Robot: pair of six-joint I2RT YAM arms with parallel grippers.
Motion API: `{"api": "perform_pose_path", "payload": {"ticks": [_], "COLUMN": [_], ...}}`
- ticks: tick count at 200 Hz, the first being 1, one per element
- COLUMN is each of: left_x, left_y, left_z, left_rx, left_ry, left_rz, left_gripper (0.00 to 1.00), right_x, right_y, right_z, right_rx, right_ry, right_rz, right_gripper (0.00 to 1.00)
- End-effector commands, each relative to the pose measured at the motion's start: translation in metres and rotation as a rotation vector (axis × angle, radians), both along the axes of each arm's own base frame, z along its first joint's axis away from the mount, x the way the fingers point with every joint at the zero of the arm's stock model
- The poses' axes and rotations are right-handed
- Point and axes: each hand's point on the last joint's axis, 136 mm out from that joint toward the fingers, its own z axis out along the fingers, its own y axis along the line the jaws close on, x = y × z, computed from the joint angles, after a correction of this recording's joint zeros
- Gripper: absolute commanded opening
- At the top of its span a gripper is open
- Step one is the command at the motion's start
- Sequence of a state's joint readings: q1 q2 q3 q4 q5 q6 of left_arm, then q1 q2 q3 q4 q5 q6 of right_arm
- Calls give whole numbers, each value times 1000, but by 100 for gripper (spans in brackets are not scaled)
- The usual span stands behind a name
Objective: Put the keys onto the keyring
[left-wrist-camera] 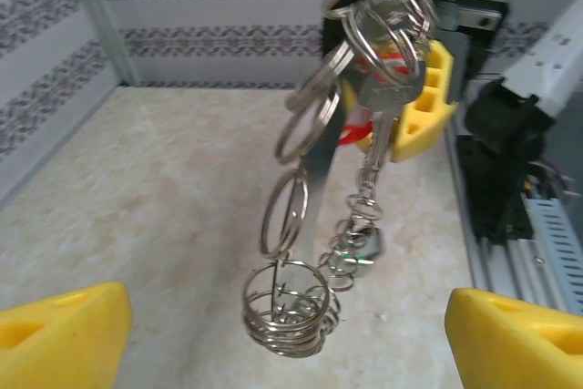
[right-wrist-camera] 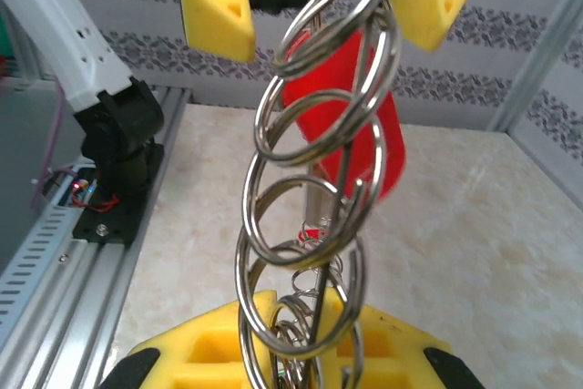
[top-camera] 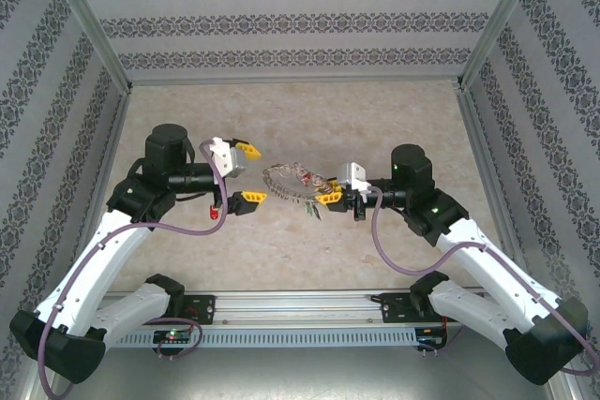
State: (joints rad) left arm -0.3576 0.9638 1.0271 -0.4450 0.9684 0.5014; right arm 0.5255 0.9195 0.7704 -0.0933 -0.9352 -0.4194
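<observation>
The right hand (top-camera: 328, 196) was clamped shut on the top of the keyring (left-wrist-camera: 290, 314), which hung from it as a chain of linked silver split rings above the middle of the counter (top-camera: 309, 259), not touching it. The left hand (top-camera: 249, 173) stood just beside the bundle with its yellow fingers spread wide and nothing between them.

A red-headed key (right-wrist-camera: 360, 134) sat close behind the upper rings, near the right hand's grip. By the look of it that key was already gathered into the bundle, though the crossing wires hid whether its head was truly threaded onto a ring. A second red key could not be picked out with any certainty, so the task looked partly done at best. The wide-open left hand suggested that a key had been let go or that a fresh grasp was about to come.

The counter was a pale, marbled beige sheet. Wallpaper with dark floral bands (top-camera: 300, 21) lined the enclosure on three sides, and an aluminium rail (top-camera: 300, 304) carried the arm bases along the near edge.
</observation>
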Motion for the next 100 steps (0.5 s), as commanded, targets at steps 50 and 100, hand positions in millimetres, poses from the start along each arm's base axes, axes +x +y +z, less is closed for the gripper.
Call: {"api": "perform_pose_path", "payload": {"ticks": [50, 100], "left_x": [-25, -28], "left_y": [-4, -4], "left_z": [21, 25], "left_rx": [-108, -119], "left_ry": [-53, -71], "left_rz": [-129, -140], "left_gripper": [72, 40], "right_x": [-18, -10], "right_y": [9, 13], "right_z": [59, 57], "right_rx": [134, 133], "right_ry": [-73, -52], "right_rz": [194, 190], "right_gripper": [0, 0]}}
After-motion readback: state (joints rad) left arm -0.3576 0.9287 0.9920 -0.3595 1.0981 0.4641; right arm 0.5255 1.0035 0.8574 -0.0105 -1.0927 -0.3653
